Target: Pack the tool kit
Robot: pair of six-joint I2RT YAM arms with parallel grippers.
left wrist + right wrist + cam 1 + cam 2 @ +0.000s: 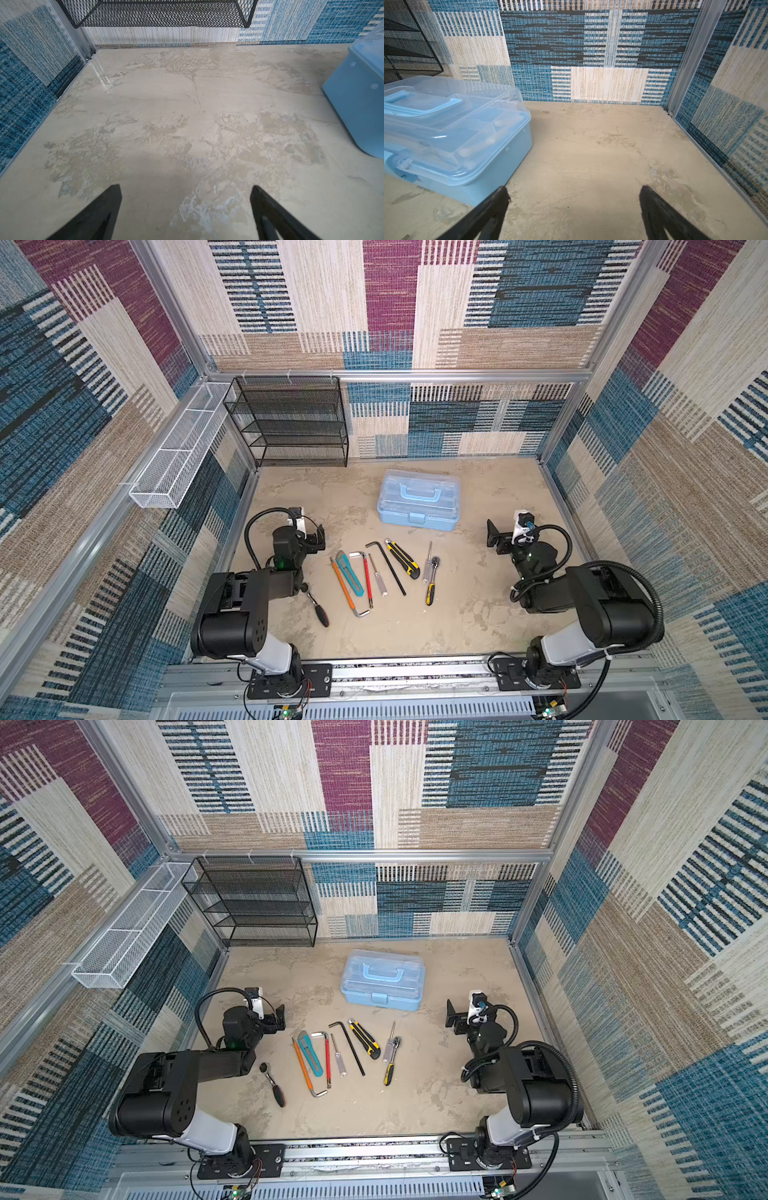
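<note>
Your left claw (185,185) is spread wide, and so is your right claw (573,186). Neither one has hold of anything. Each shows only bare table between its two black fingers.

A black wire rack (291,423) stands at the back left, up against the back wall. A long white mesh basket (174,456) hangs on the left wall, right next to the rack. Both are well apart from your claws.

The toolbox (417,499) sits on the table near the middle, a bit further back than your two claws. In the right wrist view it is close beside the right claw. It is light blue with a see-through lid. The lid is down, the blue handle (419,492) lies flat on top, and the blue latch (416,517) faces the near edge of the table.

The tools lie in a row on the table, in front of the box and between your two arms:
- A ratchet with a black handle (322,614) lies just beside your left arm.
- Next comes a small saw (343,585) with a teal knife (349,572) lying inside its frame.
- After that come a little clear screwdriver (379,578), a black hex key (390,568) and a yellow and black knife (402,559).
- Last are a longer clear screwdriver (428,564) and a ratchet with a yellow and black handle (431,585), touching each other.

The table (478,614) is sandy and patchy. The walls (540,302) are covered in carpet squares of blue, cream, tan and purple, held by silver metal bars (415,375).
</note>
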